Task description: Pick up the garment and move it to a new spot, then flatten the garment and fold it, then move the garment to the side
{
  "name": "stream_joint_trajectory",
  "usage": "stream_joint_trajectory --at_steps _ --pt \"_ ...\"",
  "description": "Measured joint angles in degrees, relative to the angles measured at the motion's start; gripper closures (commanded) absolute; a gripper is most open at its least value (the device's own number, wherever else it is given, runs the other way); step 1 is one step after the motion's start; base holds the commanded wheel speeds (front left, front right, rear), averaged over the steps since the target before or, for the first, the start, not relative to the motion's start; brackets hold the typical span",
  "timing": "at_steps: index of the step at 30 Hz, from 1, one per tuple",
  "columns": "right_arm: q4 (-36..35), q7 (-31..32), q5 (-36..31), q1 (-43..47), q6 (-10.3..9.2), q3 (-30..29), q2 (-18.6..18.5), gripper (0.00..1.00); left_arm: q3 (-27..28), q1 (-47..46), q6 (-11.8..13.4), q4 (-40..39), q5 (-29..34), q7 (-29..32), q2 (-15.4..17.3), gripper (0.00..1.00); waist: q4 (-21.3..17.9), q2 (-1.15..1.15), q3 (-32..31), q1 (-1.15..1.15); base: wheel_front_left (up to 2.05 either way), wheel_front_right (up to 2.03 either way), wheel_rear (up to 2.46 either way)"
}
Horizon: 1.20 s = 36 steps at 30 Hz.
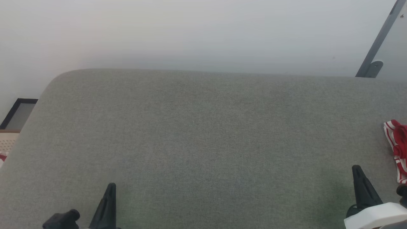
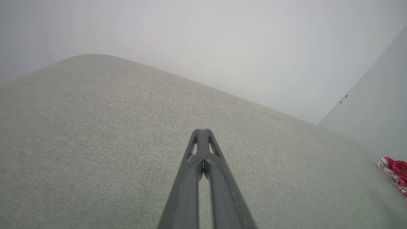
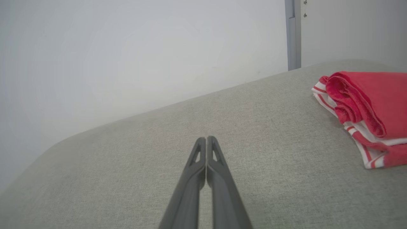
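Right wrist view: garment [image 3: 369, 101] folded, lying right of right gripper [image 3: 206, 138], apart; head view gets just its striped edge. Left gripper [image 2: 203, 131] and right gripper both closed tight, empty.

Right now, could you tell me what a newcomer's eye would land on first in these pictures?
The red jersey, folded into a bundle with striped trim showing, lies at the right end of the broad grey cushion. The left gripper and right gripper sit shut and empty near the front edge.
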Motion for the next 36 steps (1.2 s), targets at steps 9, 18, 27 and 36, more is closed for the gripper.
stream_joint_trajectory --at_steps 9,18,27,36 --pt "0.3 1.8 7.7 -1.1 -0.01 -0.1 1.0 1.0 0.1 -2.0 0.0 1.0 -8.8 2.0 -0.1 1.0 -0.4 0.0 0.1 0.0 0.0 0.0 0.0" --pt "0.5 3.5 14.7 -2.1 -0.01 -0.2 1.8 1.0 0.4 -3.5 0.0 1.8 -16.4 3.8 -0.3 1.0 -0.8 0.0 0.1 0.0 0.0 0.0 0.0" --pt "0.8 5.2 21.0 -3.1 -0.01 -0.3 2.6 1.0 0.7 -4.9 0.0 2.4 -23.3 5.6 -0.5 1.0 -1.2 0.0 0.2 0.0 0.0 0.0 0.0" --pt "1.0 6.4 26.1 -3.7 -0.01 -0.4 3.2 1.0 0.9 -6.1 0.0 2.9 -28.8 7.0 -0.7 1.0 -1.6 0.0 0.2 0.0 0.0 0.0 0.0"
